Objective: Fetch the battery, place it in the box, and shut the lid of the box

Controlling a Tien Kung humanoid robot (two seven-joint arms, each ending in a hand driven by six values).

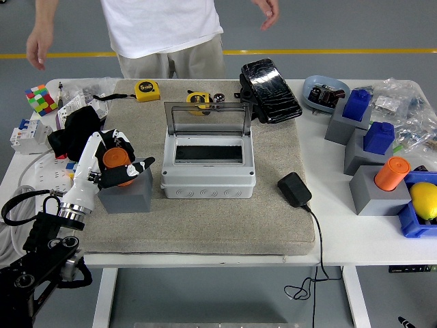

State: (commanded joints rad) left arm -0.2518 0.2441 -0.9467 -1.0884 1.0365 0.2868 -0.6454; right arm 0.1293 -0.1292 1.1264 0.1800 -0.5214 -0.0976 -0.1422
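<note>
An orange battery [113,161] stands upright in a grey block [127,194] at the left of the mat. My left hand [123,158] is wrapped around it, fingers behind and thumb in front, with the battery still seated in the block. The grey box [208,176] sits mid-mat, its clear lid [207,118] standing open at the back. The right hand is out of view except for a fingertip at the bottom right corner.
A person stands at the far side, both hands [37,51] raised off the table. A black adapter [294,189] and its cable lie right of the box. Grey blocks with a second orange battery [391,173] and blue parts [377,137] stand at right. A black case [270,89] lies behind the box.
</note>
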